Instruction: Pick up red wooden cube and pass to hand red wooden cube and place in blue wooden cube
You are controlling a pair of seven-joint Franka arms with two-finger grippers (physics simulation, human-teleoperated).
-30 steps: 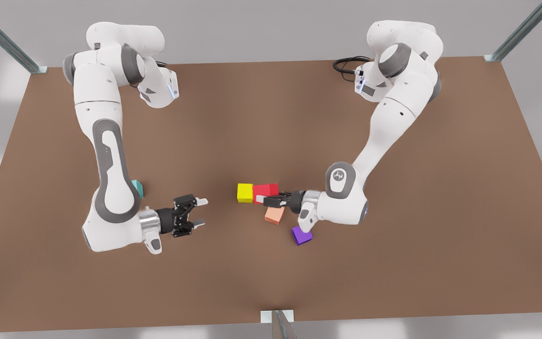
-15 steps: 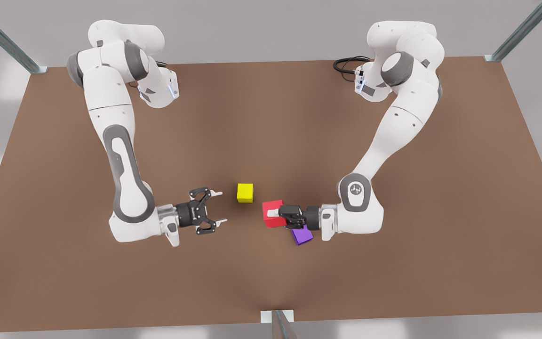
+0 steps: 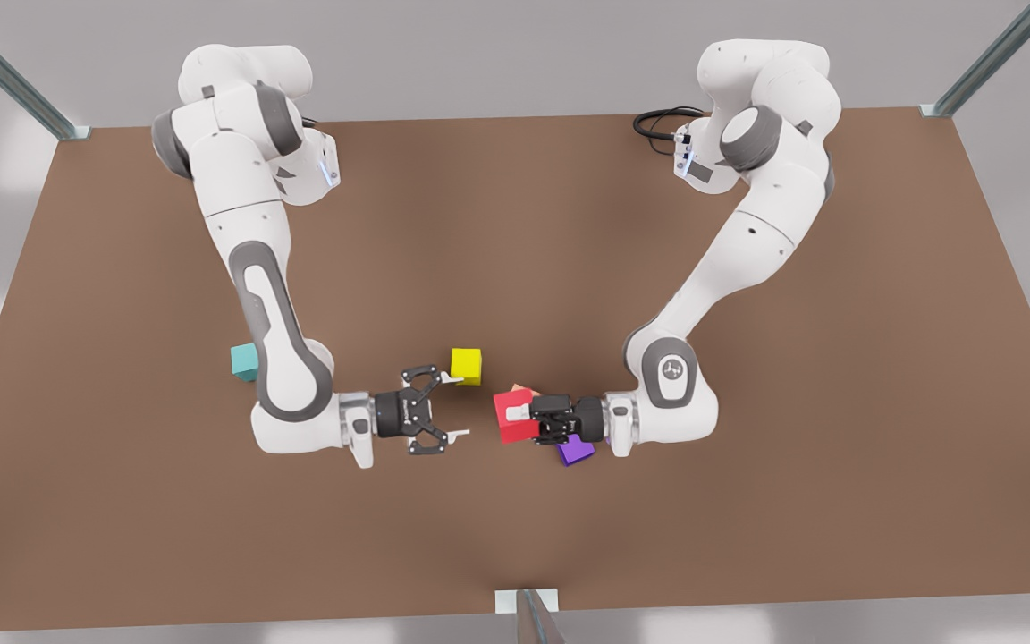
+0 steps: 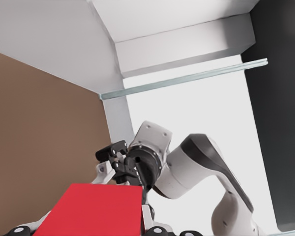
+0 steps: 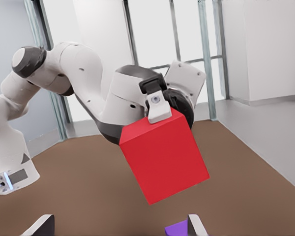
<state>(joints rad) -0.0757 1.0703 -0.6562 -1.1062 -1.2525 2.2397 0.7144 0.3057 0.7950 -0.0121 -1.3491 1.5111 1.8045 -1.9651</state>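
Observation:
The red wooden cube [image 3: 515,417] hangs above the table, tilted, with my left gripper [image 3: 526,418] shut on it; that gripper belongs to the arm on the front view's right. In the left wrist view the red cube [image 4: 88,211] sits close between its fingers. My right gripper [image 3: 460,407], on the front view's left arm, stands open a short gap from the cube and faces it. The right wrist view has the red cube [image 5: 164,160] ahead of its spread fingertips [image 5: 194,223]. The blue wooden cube [image 3: 244,361], teal, rests on the table behind the right arm's elbow.
A yellow cube [image 3: 466,366] lies just beyond the right gripper's far finger. A purple cube [image 3: 576,450] lies under the left wrist, and a salmon-orange cube [image 3: 522,390] peeks out behind the red cube. The brown table [image 3: 747,501] stretches wide on all sides.
The left gripper lifted the red cube away from the yellow cube and toward the table's front. The right arm swung toward the middle, closing on the cube and uncovering the teal cube.

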